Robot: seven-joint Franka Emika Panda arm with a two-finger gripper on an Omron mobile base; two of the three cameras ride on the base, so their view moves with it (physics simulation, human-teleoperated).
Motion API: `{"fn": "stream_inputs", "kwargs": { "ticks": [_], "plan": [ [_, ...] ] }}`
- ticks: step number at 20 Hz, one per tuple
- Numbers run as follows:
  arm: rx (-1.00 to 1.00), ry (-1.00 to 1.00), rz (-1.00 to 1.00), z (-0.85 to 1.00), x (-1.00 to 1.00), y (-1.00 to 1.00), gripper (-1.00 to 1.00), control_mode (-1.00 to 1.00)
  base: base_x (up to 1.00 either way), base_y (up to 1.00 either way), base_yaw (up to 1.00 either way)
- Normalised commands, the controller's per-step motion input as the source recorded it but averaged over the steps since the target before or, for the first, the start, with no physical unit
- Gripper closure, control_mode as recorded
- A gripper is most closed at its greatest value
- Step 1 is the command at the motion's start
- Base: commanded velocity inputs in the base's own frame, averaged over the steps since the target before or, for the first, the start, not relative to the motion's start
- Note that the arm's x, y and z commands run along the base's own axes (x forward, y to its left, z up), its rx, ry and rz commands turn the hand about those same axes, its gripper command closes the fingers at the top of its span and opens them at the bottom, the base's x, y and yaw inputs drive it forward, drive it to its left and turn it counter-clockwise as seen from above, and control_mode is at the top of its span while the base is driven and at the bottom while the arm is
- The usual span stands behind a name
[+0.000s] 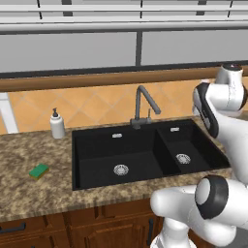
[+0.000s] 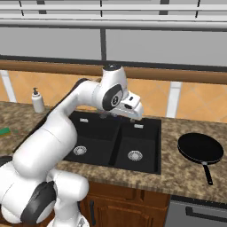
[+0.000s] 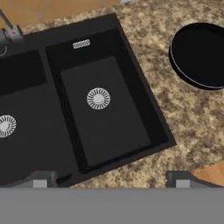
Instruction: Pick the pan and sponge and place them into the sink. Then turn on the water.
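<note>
Left of sink (image 1: 145,150) sponge (image 1: 38,171), right of it pan (image 2: 200,148), jaws spread, empty.

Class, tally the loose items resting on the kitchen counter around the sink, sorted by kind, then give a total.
Pan: 1
Sponge: 1
Soap dispenser bottle: 1
Total: 3

The pan (image 2: 200,148) is seen resting on the bench (image 2: 177,166) right of the sink (image 2: 113,137), handle toward the bench's front edge.
</note>
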Motion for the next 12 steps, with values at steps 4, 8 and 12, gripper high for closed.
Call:
{"fn": "stream_inputs", "kwargs": {
  "ticks": [4, 8, 12],
  "plan": [
    [0.00, 0.00, -0.18, -0.83, 0.10, -1.00, -1.00, -1.00, 0.00, 0.00, 0.00],
    [0.00, 0.00, -0.14, -0.98, 0.24, -1.00, -1.00, -1.00, 0.00, 0.00, 0.00],
    [0.01, 0.04, -0.08, -0.75, 0.77, -1.00, -1.00, -1.00, 0.00, 0.00, 0.00]
  ]
}}
